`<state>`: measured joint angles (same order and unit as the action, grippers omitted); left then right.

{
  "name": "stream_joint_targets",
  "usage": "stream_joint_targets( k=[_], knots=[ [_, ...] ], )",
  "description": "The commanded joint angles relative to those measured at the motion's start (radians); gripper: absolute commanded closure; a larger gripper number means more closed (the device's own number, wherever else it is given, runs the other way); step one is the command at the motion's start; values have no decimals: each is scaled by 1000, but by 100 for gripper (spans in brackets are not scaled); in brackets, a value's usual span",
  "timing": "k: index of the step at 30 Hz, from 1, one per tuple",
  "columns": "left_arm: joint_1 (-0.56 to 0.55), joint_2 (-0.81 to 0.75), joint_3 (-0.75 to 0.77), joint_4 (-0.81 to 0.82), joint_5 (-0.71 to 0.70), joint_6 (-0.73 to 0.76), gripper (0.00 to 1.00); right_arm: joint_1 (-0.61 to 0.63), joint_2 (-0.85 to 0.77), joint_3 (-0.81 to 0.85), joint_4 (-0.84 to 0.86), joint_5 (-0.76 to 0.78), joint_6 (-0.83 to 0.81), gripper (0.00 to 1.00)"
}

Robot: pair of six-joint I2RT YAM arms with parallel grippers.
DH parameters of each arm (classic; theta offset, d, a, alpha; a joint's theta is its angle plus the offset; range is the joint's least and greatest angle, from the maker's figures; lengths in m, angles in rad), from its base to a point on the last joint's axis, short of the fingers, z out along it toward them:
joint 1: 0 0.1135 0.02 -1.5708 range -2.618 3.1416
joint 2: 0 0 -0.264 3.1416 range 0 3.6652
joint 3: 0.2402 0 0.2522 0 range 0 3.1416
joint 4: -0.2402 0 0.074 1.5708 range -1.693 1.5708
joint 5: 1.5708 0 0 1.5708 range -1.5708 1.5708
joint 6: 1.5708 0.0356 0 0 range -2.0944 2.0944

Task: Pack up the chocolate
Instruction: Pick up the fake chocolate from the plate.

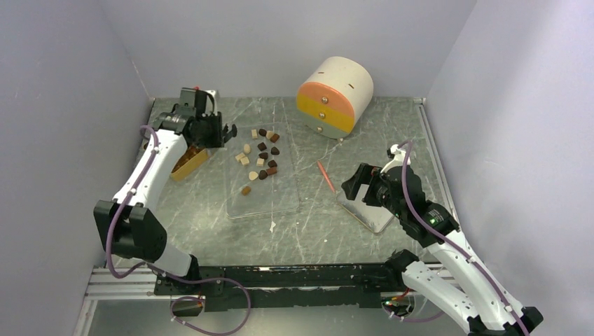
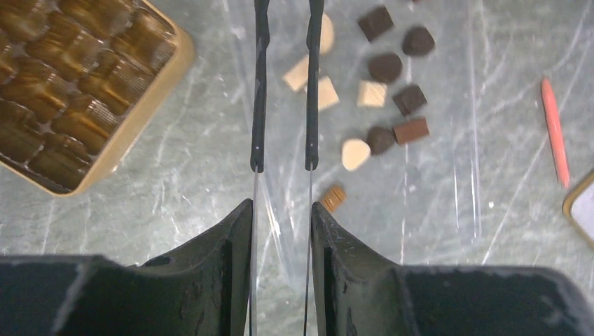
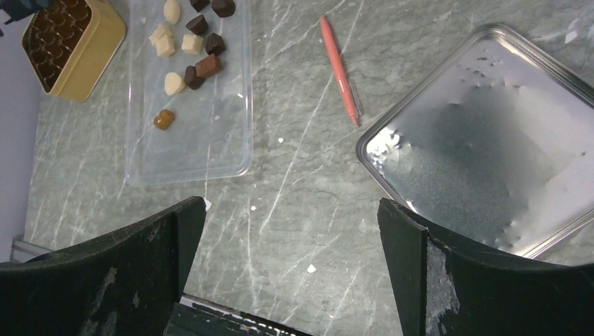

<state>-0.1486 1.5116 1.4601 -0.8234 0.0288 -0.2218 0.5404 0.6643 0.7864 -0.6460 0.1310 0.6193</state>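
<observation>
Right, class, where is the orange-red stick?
Top view: the stick lies on the table right of centre, between the clear tray of chocolate and the silver tray.

Brown, cream chocolate (image 2: 372,93); perhaps gold tray (image 2: 129,129)

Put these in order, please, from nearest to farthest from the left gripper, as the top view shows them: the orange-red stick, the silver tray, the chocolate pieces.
Starting from the left gripper:
1. The chocolate pieces, just to its right on the clear sheet.
2. The orange-red stick, around mid-table, further right.
3. The silver tray, on the table's right side, closer to the arm bases.
</observation>
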Motion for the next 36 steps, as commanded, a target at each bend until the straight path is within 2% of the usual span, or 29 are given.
stream_joint_targets(
  k=[1, 17, 26, 36],
  knots=[
    [-70, -93, 18, -64, -58, 40, 64, 3, 4, 49, 17, 32, -15, 1],
    [-319, -266, -175, -278, -42, 24, 64, 3, 28, 67, 28, 29, -5, 1],
    [-347, -311, -236, -291, -74, 15, 63, 3, 24, 59, 33, 15, 10, 1],
    [-347, -276, -310, -203, -61, 29, 63, 3, -1, 61, 7, 31, 11, 1]
  ],
)
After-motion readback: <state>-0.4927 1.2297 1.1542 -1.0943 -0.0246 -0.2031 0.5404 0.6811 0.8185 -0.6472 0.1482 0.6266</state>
